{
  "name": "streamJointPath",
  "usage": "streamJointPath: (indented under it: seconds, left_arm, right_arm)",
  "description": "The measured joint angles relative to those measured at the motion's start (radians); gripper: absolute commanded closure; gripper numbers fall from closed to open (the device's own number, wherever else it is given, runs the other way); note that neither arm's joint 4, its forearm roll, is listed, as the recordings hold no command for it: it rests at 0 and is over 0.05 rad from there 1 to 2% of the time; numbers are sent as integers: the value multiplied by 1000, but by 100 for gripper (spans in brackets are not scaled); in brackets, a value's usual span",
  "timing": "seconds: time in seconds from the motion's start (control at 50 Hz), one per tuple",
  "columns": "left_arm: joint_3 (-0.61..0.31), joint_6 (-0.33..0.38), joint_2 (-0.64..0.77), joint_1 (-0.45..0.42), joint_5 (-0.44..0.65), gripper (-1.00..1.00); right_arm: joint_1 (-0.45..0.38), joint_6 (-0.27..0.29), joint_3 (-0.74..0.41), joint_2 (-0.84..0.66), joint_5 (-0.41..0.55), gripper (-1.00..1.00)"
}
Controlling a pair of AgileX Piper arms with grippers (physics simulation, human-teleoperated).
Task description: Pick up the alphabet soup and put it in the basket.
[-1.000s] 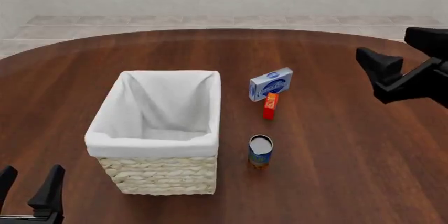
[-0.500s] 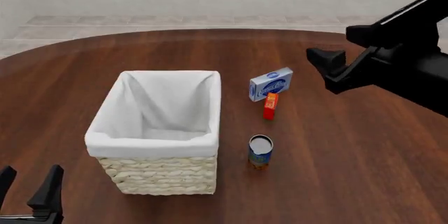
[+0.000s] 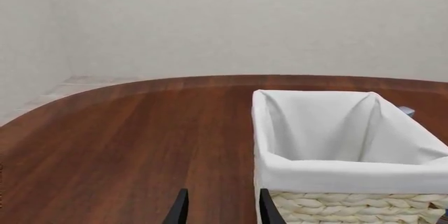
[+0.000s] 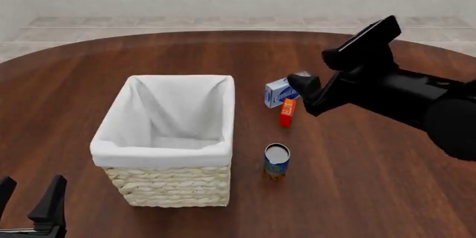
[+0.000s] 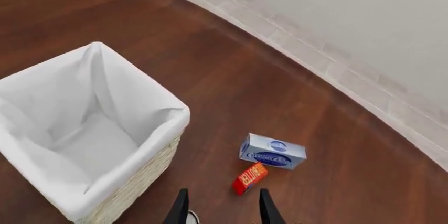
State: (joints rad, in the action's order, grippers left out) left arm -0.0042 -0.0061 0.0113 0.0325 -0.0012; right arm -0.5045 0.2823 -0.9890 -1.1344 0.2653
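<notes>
Standing upright on the brown wooden table (image 4: 387,193), the alphabet soup (image 4: 277,161) is a small can with a silver-grey top, a blue label and an orange-red band at its base. It sits just right of the basket (image 4: 169,185), near that basket's near right corner, apart from it. The basket is a large woven straw-coloured box with white cloth lining (image 4: 160,154) folded over its rim, and nothing shows inside it.

Farther back from the can lie a small red-orange box (image 4: 287,113) and, just beyond it, a blue-white box (image 4: 279,92); the two look close to touching. In the front view the right gripper (image 4: 321,79) overlaps the right end of the blue-white box, hanging above the table with its fingers spread apart and nothing between them. The right wrist view shows both boxes and the basket below it, with only a sliver of the can (image 5: 191,217) at the frame's edge between the fingertips.

The left gripper (image 4: 30,199) waits at the near left edge, fingers parted and empty, left of the basket's near side. Nothing lies between the can and the basket.
</notes>
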Motion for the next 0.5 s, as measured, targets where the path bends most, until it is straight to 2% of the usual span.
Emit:
streamJointPath:
  seconds: [0.5]
  left_arm:
    - [0,-1,0,4,0,-100]
  right_arm:
    - [-89,8,29,-96,-48,-100]
